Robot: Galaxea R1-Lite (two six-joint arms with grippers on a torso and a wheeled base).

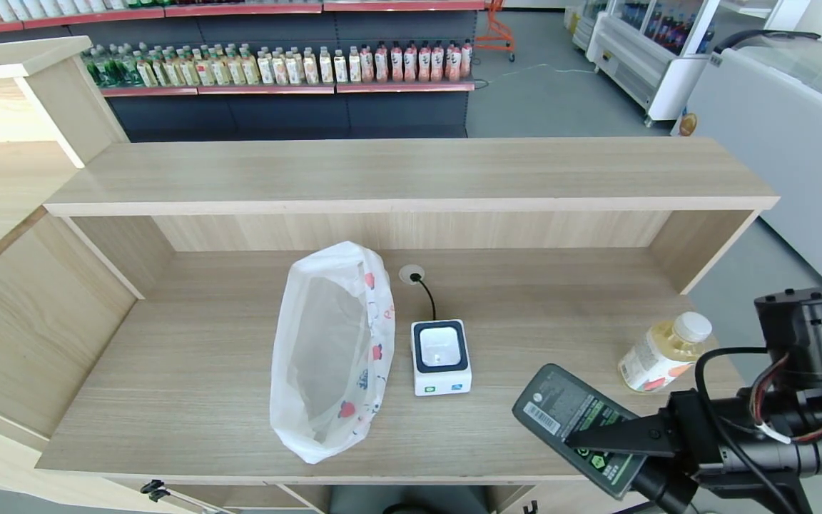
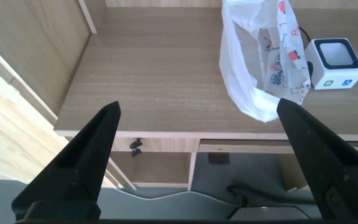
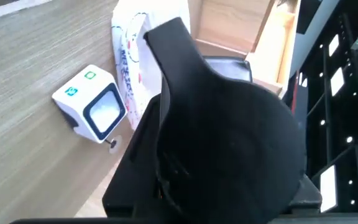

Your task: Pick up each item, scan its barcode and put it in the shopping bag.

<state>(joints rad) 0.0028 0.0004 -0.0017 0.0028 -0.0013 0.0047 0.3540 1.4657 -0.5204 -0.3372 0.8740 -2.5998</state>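
Note:
A dark flat package [image 1: 566,414] with a white barcode label and green marks is held above the counter's front right corner, my right gripper [image 1: 614,437] shut on it. In the right wrist view the package [image 3: 235,149] is a large black shape close to the camera. The white scanner [image 1: 440,355] with its dark window stands mid-counter, left of the package. The white plastic shopping bag [image 1: 329,350] lies open next to the scanner's left side. A bottle [image 1: 664,351] of pale yellow drink stands at the counter's right edge. My left gripper [image 2: 197,158] hangs open above the counter's front edge.
The counter [image 1: 190,371] is boxed in by a raised wooden shelf [image 1: 411,171] at the back and side walls. The scanner's black cable [image 1: 427,293] runs to a hole in the counter behind it. Store shelves of bottles and freezers stand beyond.

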